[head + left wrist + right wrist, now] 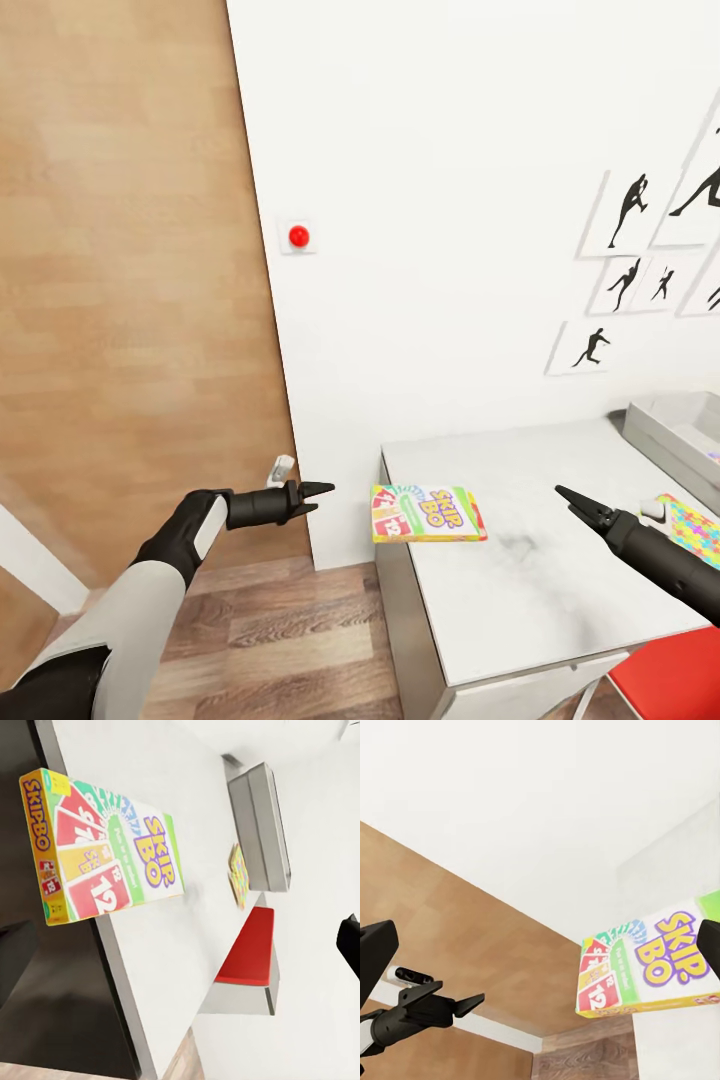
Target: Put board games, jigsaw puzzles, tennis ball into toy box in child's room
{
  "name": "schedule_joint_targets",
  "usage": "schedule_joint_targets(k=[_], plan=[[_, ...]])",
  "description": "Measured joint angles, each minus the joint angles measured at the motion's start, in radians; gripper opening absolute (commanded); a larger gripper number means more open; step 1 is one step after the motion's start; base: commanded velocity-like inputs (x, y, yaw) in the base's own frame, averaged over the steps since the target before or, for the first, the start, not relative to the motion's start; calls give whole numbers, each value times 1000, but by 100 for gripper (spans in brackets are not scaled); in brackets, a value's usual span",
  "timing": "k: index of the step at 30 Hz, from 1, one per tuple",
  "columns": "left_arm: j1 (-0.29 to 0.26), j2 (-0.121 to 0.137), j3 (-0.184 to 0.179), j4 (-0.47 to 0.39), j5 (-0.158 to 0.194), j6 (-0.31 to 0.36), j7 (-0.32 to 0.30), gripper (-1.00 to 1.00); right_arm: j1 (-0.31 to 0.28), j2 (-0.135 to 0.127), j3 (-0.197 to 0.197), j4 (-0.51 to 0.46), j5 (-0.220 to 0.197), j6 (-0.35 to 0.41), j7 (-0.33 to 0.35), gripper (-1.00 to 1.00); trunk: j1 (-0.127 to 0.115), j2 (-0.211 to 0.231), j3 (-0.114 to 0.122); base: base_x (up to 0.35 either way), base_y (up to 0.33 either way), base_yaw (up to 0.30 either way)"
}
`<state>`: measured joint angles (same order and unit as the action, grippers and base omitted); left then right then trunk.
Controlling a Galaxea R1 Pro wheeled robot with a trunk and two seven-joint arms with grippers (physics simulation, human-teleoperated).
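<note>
A Skip-Bo board game (428, 513) lies flat at the left end of the white table (540, 590), its left side jutting past the edge. My left gripper (322, 495) hovers just left of the box, apart from it, open and empty. My right gripper (562, 492) hangs over the table to the box's right, open; its fingers (375, 960) stand wide apart, with the box (649, 964) off to their left, apart from them. The grey toy box (680, 435) sits at the table's far right, with a jigsaw puzzle (697, 527) in front of it. The box (105, 844) is close in the left wrist view.
A brown wooden door (120, 250) with a handle (283, 465) stands left of the table. On the white wall are a red button (298, 236) and baseball silhouettes (630, 215). A red chair seat (670, 680) sits at the table's front right. Wood floor lies below.
</note>
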<state>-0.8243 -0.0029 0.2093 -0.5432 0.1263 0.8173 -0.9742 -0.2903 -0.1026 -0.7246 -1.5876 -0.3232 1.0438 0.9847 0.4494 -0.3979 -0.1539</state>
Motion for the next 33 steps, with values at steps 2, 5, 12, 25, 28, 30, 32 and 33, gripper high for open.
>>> schedule_joint_targets(k=[2,5,12,25,28,30,32,33], plan=[[0,-1,0,0,0,0,0,100,0,0,0,0,0,0,0,100,0,0,0,4,2,-1],[0,-1,0,0,0,0,0,100,0,0,0,0,0,0,0,100,0,0,0,2,1,0],[0,0,0,0,0,0,0,100,0,1,0,0,0,0,0,100,0,0,0,14,0,-23],[0,0,-1,0,1,0,-1,100,0,1,0,0,0,0,0,100,0,0,13,89,0,-173],[0,0,-1,0,1,0,-1,100,0,1,0,0,0,0,0,100,0,0,17,24,0,-194],[0,1,0,0,1,1,-1,100,0,1,1,0,0,0,0,100,0,0,19,10,0,-167],[0,1,0,-1,0,2,-3,100,0,1,1,0,0,0,0,100,0,0,21,6,0,-109],[0,1,0,-1,0,3,-8,100,0,1,1,0,0,0,0,100,0,0,22,4,0,-68]])
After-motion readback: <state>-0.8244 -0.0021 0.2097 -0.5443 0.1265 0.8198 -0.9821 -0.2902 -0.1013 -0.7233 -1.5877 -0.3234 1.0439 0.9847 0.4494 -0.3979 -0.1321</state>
